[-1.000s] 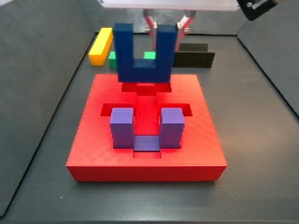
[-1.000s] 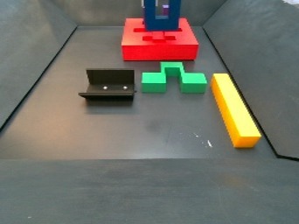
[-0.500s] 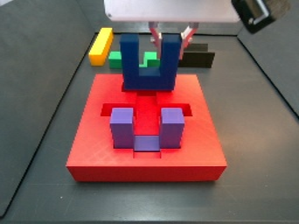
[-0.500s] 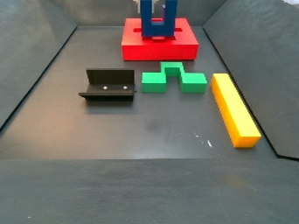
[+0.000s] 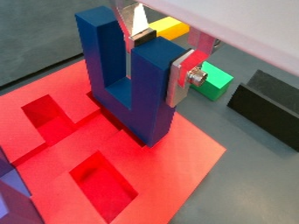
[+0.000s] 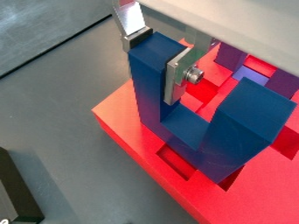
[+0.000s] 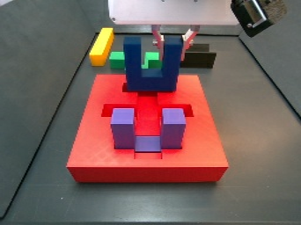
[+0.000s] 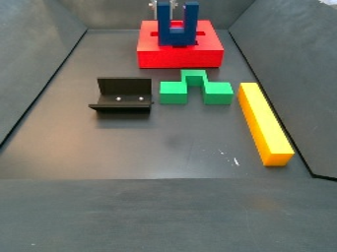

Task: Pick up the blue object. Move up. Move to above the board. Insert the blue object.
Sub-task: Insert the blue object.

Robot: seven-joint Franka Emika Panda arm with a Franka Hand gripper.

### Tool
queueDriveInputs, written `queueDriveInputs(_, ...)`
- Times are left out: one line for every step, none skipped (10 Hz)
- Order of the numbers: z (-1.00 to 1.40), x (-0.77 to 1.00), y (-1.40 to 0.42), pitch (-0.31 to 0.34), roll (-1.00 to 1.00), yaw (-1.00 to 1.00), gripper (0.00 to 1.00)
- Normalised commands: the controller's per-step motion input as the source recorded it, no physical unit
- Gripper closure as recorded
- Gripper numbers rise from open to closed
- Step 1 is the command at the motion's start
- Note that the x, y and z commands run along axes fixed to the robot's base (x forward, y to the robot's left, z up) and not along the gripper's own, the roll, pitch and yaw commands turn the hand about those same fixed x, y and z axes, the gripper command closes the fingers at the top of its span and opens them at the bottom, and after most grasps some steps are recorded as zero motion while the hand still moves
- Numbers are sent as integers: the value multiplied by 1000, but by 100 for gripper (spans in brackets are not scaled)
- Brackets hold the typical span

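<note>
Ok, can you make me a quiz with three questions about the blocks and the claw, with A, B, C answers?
1. Where is the blue object?
A. On the dark floor
B. On the board, upright
C. On top of the yellow bar

2. How many purple blocks stand on the board?
A. One
B. Two
C. None

3. What is the claw doing?
A. Shut on one prong of the blue object
B. Holding the green block
C. Open, far from everything

Answers:
1 B: in both side views its base meets the board.
2 A: a side view shows a single purple block.
3 A: both wrist views show the silver fingers clamping one prong.
</note>
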Motion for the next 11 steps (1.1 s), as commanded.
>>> queueDriveInputs(-89, -271, 0, -89, 0, 0, 100)
queueDriveInputs(-97, -129, -40, -74, 0, 0, 100)
queueDriveInputs(-83, -77, -46, -84, 0, 0, 100)
queueDriveInputs(-91, 0, -26, -90, 0, 0, 100)
queueDriveInputs(-74, 200, 0, -71, -17, 0, 100)
queueDriveInputs(-74, 169, -20, -53, -1, 0, 100)
queueDriveInputs(0, 46, -89, -31, 0, 9, 100)
queueDriveInputs(-37, 23, -46, -46, 0, 9, 100)
queueDriveInputs(-9, 0, -80, -47, 0, 54, 100)
queueDriveInputs(0, 74, -129, -34, -20, 74, 100)
queueDriveInputs(-37, 100, 0, -36, -30, 29, 100)
